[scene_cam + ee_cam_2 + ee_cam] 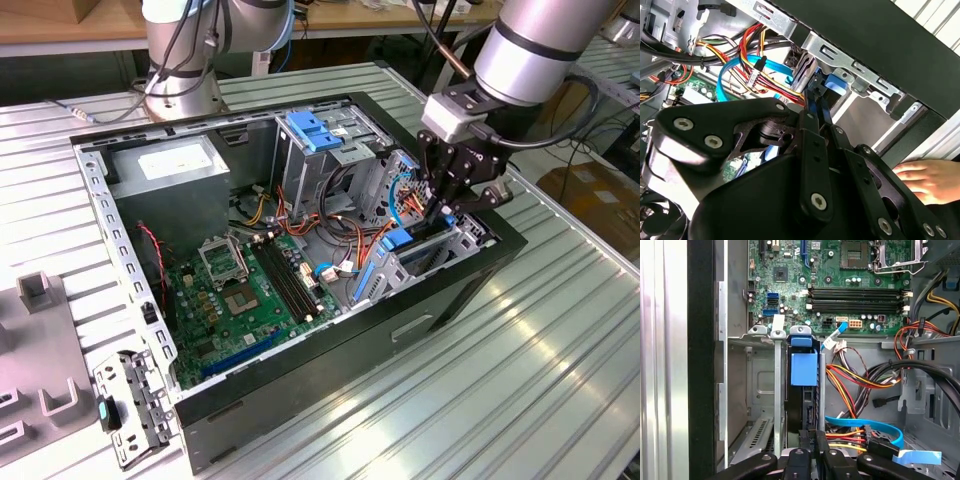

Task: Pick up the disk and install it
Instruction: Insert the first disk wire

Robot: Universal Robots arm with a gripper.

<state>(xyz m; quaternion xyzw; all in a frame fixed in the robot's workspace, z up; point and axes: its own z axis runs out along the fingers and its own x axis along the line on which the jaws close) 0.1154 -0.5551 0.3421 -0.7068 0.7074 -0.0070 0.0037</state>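
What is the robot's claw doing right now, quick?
Gripper: shut on the disk, which stands on edge in its bay inside the computer case.

**Open case at mid-frame, claw at its right end**

In the exterior view the computer case [300,290] lies open on the worktop [560,380], filling the middle. The motherboard [250,290] sits in its lower left part. The claw [447,200] reaches into the drive bay at the case's right end, where the disk [400,240] stands on edge. A bracket [130,405] lies lower left.
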